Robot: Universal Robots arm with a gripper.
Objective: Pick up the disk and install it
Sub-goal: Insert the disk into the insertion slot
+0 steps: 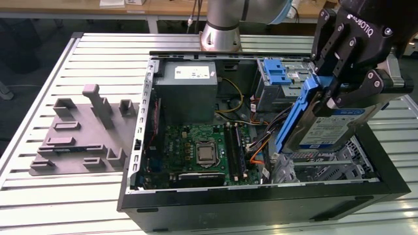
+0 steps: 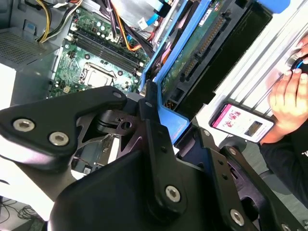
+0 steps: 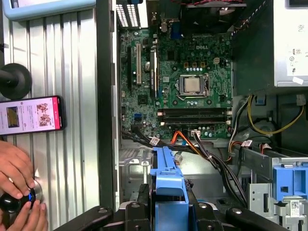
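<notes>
Blue-framed disk [image 1: 330, 128] clamped between the jaws, tilted above the open computer case [image 1: 261, 201]

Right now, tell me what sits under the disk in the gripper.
Under the disk, clamped in the gripper, lies a silver metal drive cage inside the open computer case. The cage floor directly beneath is covered by the disk.

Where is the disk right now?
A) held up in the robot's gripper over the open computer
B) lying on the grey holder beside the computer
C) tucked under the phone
A: the gripper is shut on the disk, holding it tilted in the air above the open computer case.
</notes>
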